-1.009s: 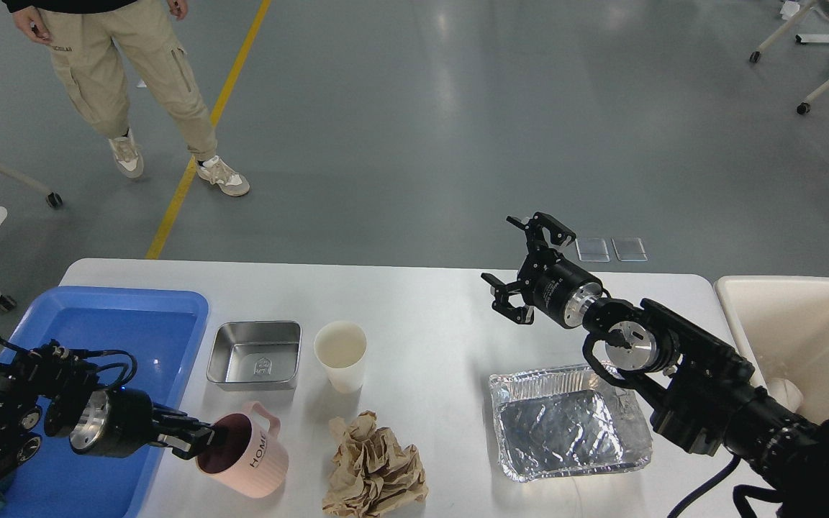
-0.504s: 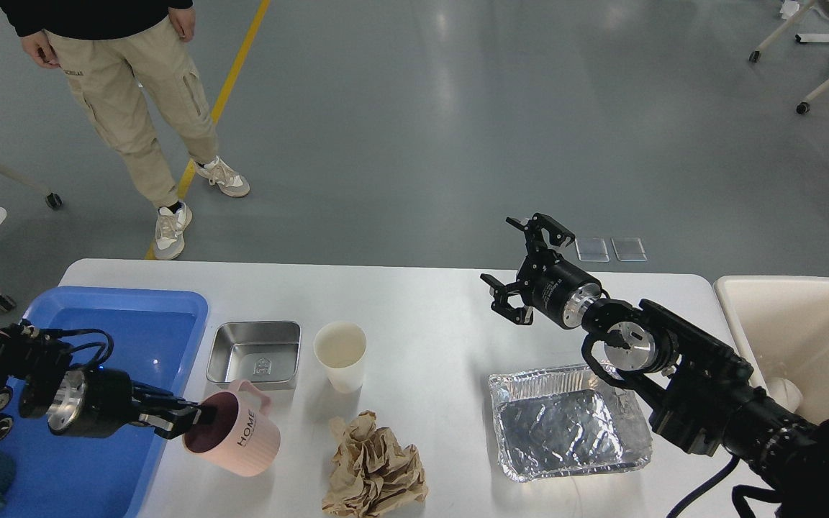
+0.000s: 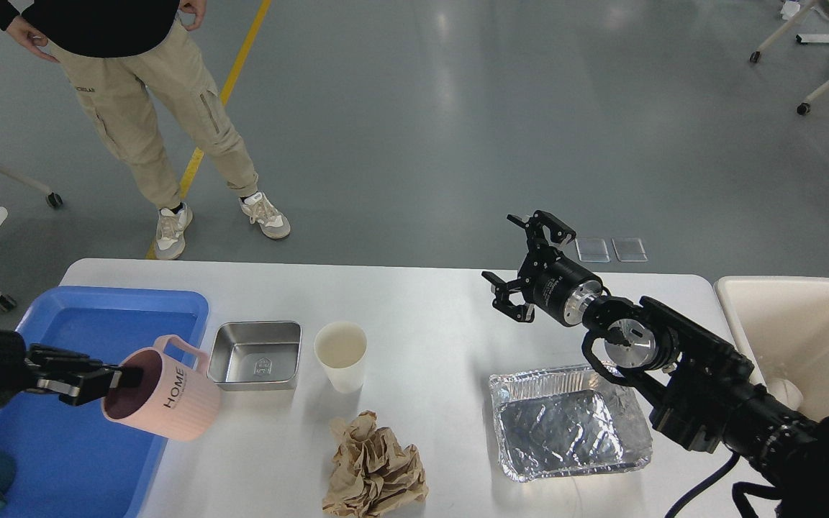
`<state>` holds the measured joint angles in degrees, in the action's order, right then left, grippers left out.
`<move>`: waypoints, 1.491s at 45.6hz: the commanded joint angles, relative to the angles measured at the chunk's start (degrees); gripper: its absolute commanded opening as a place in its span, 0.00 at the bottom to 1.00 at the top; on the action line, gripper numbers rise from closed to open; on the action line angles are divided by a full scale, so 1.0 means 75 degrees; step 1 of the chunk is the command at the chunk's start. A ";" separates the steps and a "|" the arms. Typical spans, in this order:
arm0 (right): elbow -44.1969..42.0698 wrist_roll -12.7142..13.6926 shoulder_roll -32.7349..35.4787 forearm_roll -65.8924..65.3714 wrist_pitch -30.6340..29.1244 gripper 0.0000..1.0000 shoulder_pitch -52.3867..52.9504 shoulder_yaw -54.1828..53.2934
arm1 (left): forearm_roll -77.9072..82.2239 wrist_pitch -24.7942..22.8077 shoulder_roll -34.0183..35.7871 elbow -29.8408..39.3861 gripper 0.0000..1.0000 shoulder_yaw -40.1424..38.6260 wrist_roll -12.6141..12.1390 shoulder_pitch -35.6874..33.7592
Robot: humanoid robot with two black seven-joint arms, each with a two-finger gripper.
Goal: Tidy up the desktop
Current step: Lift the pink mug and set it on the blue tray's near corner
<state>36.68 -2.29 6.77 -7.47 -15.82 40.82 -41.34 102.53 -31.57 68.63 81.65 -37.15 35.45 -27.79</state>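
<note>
Pink mug point(image 3: 162, 396) is hanging tilted from the left gripper point(image 3: 123, 376), pinched at its rim, over the tray point(image 3: 127, 306) edge, probably for stowing. Right gripper point(image 3: 527, 267) is hovering spread wide above the desktop point(image 3: 422, 316).

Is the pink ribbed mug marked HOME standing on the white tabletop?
No, the pink ribbed mug is tilted and lifted by the left gripper, over the blue plastic tray's edge.

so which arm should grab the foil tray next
Right. The right gripper is open and empty, hovering just beyond the foil tray. The left gripper is busy holding the pink mug over the blue tray's edge.
</note>
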 commanded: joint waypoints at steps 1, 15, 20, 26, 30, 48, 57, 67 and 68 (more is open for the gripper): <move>0.0008 0.0000 -0.0001 0.0000 -0.0011 1.00 0.0053 -0.0008 | -0.0066 -0.0010 0.0809 0.0082 0.03 -0.0027 0.0288 -0.0009; 0.0019 0.0000 -0.0048 0.0000 -0.0011 1.00 0.0147 0.0004 | -0.0066 0.0060 0.2087 0.0070 0.03 -0.0003 0.0699 -0.0021; 0.0031 0.0000 -0.0048 0.0000 -0.0011 1.00 0.0147 0.0004 | -0.0043 0.0446 0.2404 -0.0047 0.04 0.0172 0.0723 0.0014; 0.0054 0.0000 -0.0036 0.0000 -0.0011 1.00 0.0147 0.0004 | 0.0133 0.0974 0.2533 -0.0304 0.04 0.0746 0.0723 0.0014; 0.0066 0.0000 -0.0048 0.0000 -0.0011 1.00 0.0147 -0.0008 | 0.0519 0.1395 0.2475 -0.0679 0.04 0.1039 0.0723 0.0038; 0.0113 0.0000 -0.0036 0.0000 0.0000 1.00 0.0136 0.0004 | 0.0649 0.2439 0.1550 -0.1781 0.04 0.2117 0.0617 0.0026; 0.0113 0.0000 -0.0036 0.0000 0.0000 1.00 0.0124 0.0004 | 0.0614 0.2884 0.0858 -0.2367 0.05 0.2610 0.0594 0.0037; 0.0113 0.0000 -0.0025 0.0000 -0.0011 1.00 0.0136 0.0004 | 0.0544 0.3084 0.0260 -0.3035 0.05 0.2645 0.0605 0.0038; 0.0113 0.0000 -0.0024 0.0000 -0.0011 1.00 0.0136 0.0015 | 0.0509 0.3095 0.0225 -0.3047 0.05 0.2645 0.0617 0.0038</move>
<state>37.53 -2.29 6.50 -7.47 -15.86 41.76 -41.30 106.87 -9.07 71.96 60.32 -17.40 39.91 -27.52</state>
